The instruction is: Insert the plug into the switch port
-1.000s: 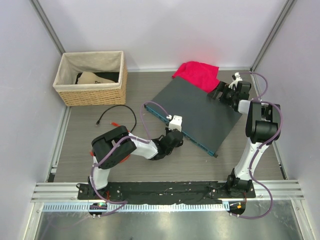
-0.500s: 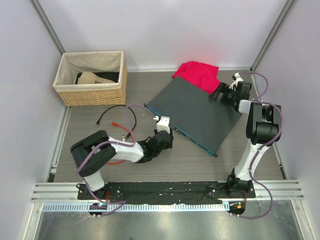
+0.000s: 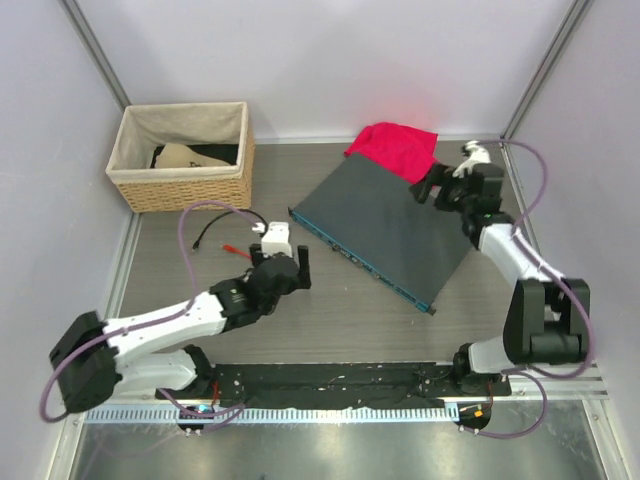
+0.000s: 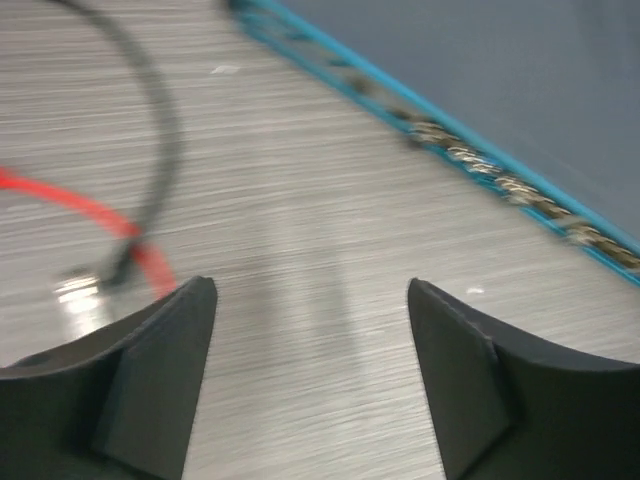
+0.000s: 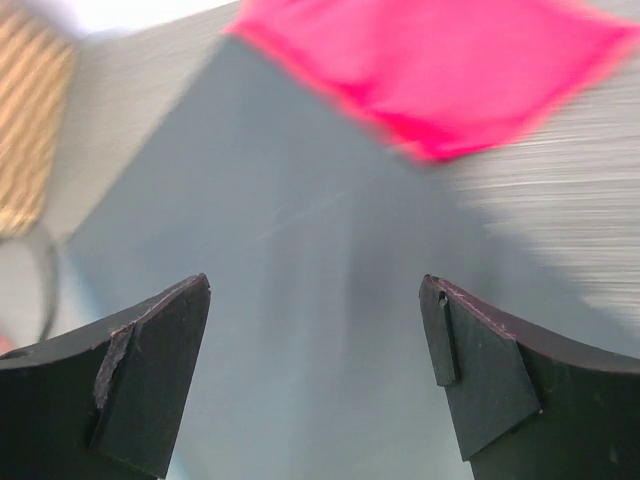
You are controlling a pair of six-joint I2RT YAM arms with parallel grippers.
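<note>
Three pale walls (image 3: 330,60) enclose a grey wood-grain table (image 3: 330,320). Left gripper (image 4: 310,290) is spread wide and empty. The switch port row (image 4: 500,185), on the teal-blue front of a flat dark-grey box (image 3: 390,225), lies ahead to its right, apart. Right gripper (image 5: 315,285), likewise spread and empty, hovers above the box's top, with a red cloth (image 5: 430,60) ahead of it.

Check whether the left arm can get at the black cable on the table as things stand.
Probably yes: the left gripper hangs open and empty, and the black cable lies close on its left with only a thin red wire alongside.
</note>
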